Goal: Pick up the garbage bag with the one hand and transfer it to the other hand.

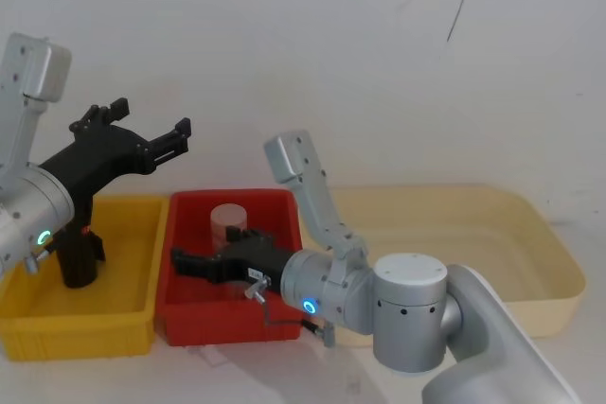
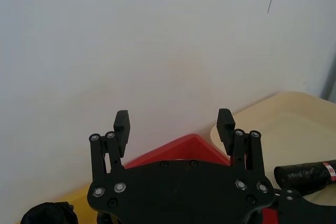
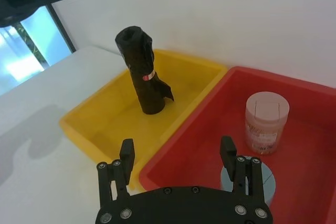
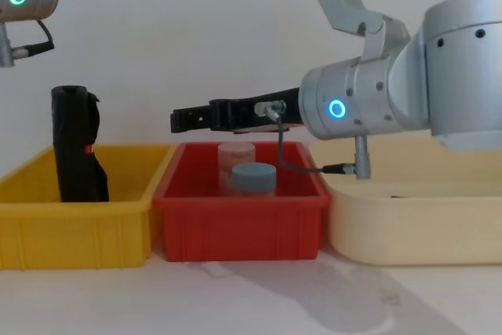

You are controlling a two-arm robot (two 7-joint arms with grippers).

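Note:
The garbage bag (image 1: 80,257) is a tightly rolled black cylinder standing upright in the yellow bin (image 1: 123,314); a small red-and-white band circles it (image 3: 143,77) and it rises above the bin's rim (image 4: 74,147). My left gripper (image 1: 151,120), on the arm with the green-teal ring, hangs open high above that bin, pointing right, well clear of the bag (image 2: 174,121). My right gripper (image 1: 185,264), on the arm with the blue ring, hovers open over the red bin (image 3: 178,153), pointing left toward the bag with nothing between its fingers (image 4: 180,119).
The red bin (image 1: 185,319) holds a pinkish jar (image 3: 266,121) and a blue-grey lidded tub (image 4: 253,176). A wide cream tray (image 1: 530,234) stands to the right. Another black roll (image 2: 307,174) with a red-white mark lies at the edge of the left wrist view.

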